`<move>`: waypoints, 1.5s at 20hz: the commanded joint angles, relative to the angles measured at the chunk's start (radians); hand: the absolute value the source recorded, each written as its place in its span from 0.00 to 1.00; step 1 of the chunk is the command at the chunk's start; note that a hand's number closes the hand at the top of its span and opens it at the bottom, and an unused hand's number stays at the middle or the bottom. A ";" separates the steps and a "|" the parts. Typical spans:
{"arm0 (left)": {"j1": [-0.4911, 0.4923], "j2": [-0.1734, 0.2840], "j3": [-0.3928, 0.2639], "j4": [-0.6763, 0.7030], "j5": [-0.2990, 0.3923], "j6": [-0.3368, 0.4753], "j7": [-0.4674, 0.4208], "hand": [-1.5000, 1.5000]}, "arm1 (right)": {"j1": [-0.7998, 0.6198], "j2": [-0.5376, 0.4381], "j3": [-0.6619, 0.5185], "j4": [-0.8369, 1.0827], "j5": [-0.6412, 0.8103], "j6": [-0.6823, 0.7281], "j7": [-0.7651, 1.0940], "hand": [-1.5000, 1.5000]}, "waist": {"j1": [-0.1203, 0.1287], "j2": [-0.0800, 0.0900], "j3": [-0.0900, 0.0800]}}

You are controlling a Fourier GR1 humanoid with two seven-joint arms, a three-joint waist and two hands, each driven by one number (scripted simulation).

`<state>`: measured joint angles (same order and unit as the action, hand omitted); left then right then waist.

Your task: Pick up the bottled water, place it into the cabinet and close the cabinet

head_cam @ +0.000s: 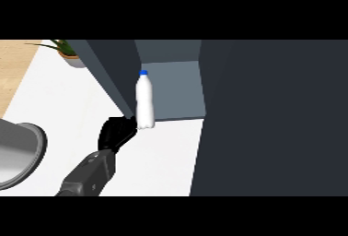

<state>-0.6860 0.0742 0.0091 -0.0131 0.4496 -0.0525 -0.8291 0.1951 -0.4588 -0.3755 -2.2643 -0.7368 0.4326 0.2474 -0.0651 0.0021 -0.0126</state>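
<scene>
Grey forearm rises from the lower edge to the left hand [117, 132], black, fingers curled about the base of the white plastic water bottle with a blue cap [145, 99]. Bottle lying on its side, at the front lip of the open dark grey cabinet [173, 85], close against the cabinet's left wall, its base over the edge where shelf meets white counter [166, 156]. Large dark cabinet door panel [272, 120] fills the right side. Round grey metal pot [17, 154] at far left edge. Potted green plant [66, 51] at top left. Right hand not seen.
</scene>
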 commanded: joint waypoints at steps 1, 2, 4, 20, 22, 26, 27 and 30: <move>-0.081 -0.070 -0.034 -0.131 -0.032 -0.157 -0.109 1.00 | 0.020 0.021 0.025 -0.061 -0.002 -0.019 0.017 1.00 | 0.020 -0.029 0.010; -0.097 -0.071 -0.039 -0.133 -0.036 -0.163 -0.096 0.00 | 0.034 0.014 0.020 -0.086 -0.011 -0.022 0.031 1.00 | 0.025 -0.031 0.011; -0.074 -0.071 -0.048 -0.135 -0.044 -0.200 -0.114 0.00 | 0.046 0.017 0.024 -0.120 -0.019 -0.037 0.045 1.00 | 0.031 -0.036 0.011; 0.145 0.032 -0.125 -0.205 -0.119 -0.298 -0.189 0.00 | 0.093 0.016 0.218 -0.240 0.012 -0.075 0.104 1.00 | 0.121 -0.049 0.012; 0.144 0.061 -0.121 -0.224 -0.116 -0.288 -0.182 0.00 | 0.077 0.016 0.256 -0.238 0.013 -0.084 0.108 1.00 | 0.131 -0.051 0.012; 0.191 0.193 -0.128 -0.286 -0.128 -0.305 -0.171 0.00 | 0.045 0.020 0.355 -0.241 0.054 -0.129 0.138 1.00 | 0.155 -0.051 0.013; 0.174 0.165 -0.127 -0.317 -0.122 -0.286 -0.154 0.00 | 0.021 0.005 0.376 -0.256 0.058 -0.147 0.160 1.00 | 0.151 -0.052 0.012; 0.245 0.209 -0.146 -0.381 -0.132 -0.321 -0.167 0.00 | -0.013 0.027 0.458 -0.253 0.096 -0.161 0.149 1.00 | 0.160 -0.055 0.012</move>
<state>-0.4896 0.2316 -0.1255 -0.3216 0.3231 -0.3034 -0.9222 0.1880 -0.4390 0.0147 -2.3387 -0.7373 0.3289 0.3468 0.0835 -0.0472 -0.0017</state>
